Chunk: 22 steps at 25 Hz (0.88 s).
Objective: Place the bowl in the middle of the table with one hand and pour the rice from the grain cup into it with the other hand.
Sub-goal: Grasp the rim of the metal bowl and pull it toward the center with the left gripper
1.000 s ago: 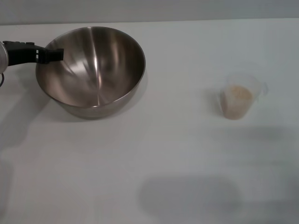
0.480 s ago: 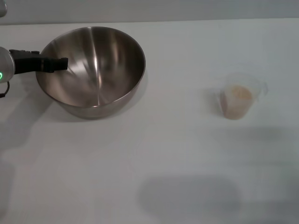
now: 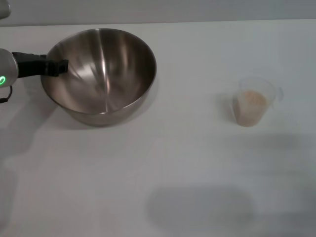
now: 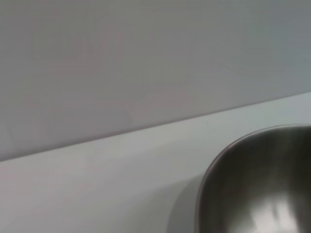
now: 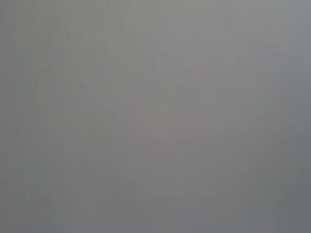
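Observation:
The steel bowl (image 3: 101, 74) stands at the table's (image 3: 173, 163) back left. My left gripper (image 3: 58, 66) reaches in from the left edge and is closing on the bowl's left rim, one dark finger lying inside over the rim. The left wrist view shows part of the bowl (image 4: 262, 184) with the white tabletop behind it. The clear grain cup (image 3: 253, 101) stands upright at the right, apart from the bowl, with the rice (image 3: 251, 107) filling its lower part. My right gripper is out of view; its wrist view shows only plain grey.
A grey wall (image 3: 158, 10) runs along the table's far edge just behind the bowl. Soft shadows lie on the tabletop at the front middle (image 3: 200, 207) and at the left edge.
The bowl has shifted slightly to the right with my left gripper on its rim. The grain cup has not moved.

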Each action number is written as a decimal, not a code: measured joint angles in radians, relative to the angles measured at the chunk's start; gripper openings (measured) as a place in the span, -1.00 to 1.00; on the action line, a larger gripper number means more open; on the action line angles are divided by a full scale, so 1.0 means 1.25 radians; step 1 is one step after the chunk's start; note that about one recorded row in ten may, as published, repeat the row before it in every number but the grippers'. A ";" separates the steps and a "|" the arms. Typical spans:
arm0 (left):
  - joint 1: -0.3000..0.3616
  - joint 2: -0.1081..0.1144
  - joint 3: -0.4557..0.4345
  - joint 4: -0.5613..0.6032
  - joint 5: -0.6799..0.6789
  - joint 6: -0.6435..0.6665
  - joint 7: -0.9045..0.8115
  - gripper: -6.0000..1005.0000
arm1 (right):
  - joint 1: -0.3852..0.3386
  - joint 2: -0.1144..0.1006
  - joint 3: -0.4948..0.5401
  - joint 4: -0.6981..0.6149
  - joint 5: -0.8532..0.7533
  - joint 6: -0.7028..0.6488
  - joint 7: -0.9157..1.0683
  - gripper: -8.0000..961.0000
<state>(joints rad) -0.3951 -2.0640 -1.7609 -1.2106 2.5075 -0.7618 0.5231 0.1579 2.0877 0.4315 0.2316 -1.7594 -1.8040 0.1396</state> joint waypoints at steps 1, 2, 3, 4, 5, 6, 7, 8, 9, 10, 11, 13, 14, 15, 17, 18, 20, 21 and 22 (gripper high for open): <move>0.000 0.000 0.000 0.000 0.000 0.000 0.000 0.34 | 0.000 0.000 0.000 0.000 0.000 0.000 0.000 0.70; -0.004 0.000 0.000 0.006 0.000 0.000 0.000 0.26 | 0.000 0.000 0.000 0.000 0.000 0.000 0.000 0.70; -0.009 0.001 0.000 0.013 0.000 0.000 0.001 0.17 | 0.000 0.000 0.000 -0.001 0.000 0.000 0.000 0.70; -0.011 0.001 0.000 0.016 0.000 0.000 0.001 0.08 | 0.000 0.000 0.000 -0.001 0.000 0.000 0.000 0.70; -0.015 0.001 -0.002 0.018 0.000 -0.001 0.001 -0.01 | 0.001 0.000 0.000 -0.001 0.000 0.000 0.000 0.70; -0.015 0.001 -0.002 0.018 0.000 -0.001 0.001 -0.09 | 0.001 0.000 0.000 -0.001 0.000 0.000 0.000 0.70; -0.016 0.001 -0.003 0.017 0.001 -0.001 0.001 -0.17 | 0.002 -0.001 0.000 -0.001 0.000 0.000 0.000 0.70; -0.017 0.001 -0.005 0.017 0.001 -0.002 0.001 -0.25 | 0.002 -0.001 0.000 -0.002 0.000 0.000 0.000 0.70; -0.020 0.001 -0.005 0.017 0.001 -0.004 0.001 -0.33 | 0.003 -0.001 0.000 -0.002 0.000 0.000 0.000 0.70; -0.023 0.001 -0.006 0.018 0.001 -0.007 0.001 -0.41 | 0.004 -0.001 0.000 -0.003 0.000 0.000 0.000 0.70; -0.027 0.001 -0.006 0.021 0.000 -0.011 0.001 -0.50 | 0.004 -0.001 0.000 -0.003 0.000 0.000 0.000 0.70; -0.032 0.001 -0.006 0.025 0.000 -0.015 0.001 -0.64 | 0.005 -0.001 0.000 -0.004 0.000 0.000 0.000 0.70; -0.036 0.001 -0.006 0.028 0.000 -0.018 0.001 -0.71 | 0.006 -0.001 0.000 -0.004 0.000 0.000 0.000 0.70; -0.041 0.003 -0.007 0.032 0.000 -0.022 0.001 -0.78 | 0.006 -0.001 0.000 -0.004 0.000 0.000 0.000 0.70; -0.041 0.003 -0.007 0.032 -0.002 -0.024 0.001 -0.85 | 0.007 -0.002 0.000 -0.004 0.000 0.000 0.000 0.70; -0.043 0.003 -0.010 0.032 -0.003 -0.028 0.001 -0.86 | 0.007 -0.002 0.000 -0.004 0.000 0.000 0.000 0.70; -0.056 0.004 -0.034 0.039 -0.007 -0.053 0.001 -0.86 | 0.009 -0.003 0.000 -0.004 0.000 0.000 0.000 0.70; -0.056 0.004 -0.034 0.039 -0.007 -0.053 0.001 -0.86 | 0.009 -0.003 0.000 -0.004 0.000 0.000 0.000 0.70; -0.061 0.003 -0.044 0.042 -0.008 -0.061 0.001 -0.86 | 0.009 -0.003 0.000 -0.004 0.000 0.000 0.000 0.70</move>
<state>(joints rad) -0.4709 -2.0596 -1.8154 -1.1582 2.4975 -0.8383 0.5247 0.1693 2.0845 0.4310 0.2270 -1.7594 -1.8040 0.1396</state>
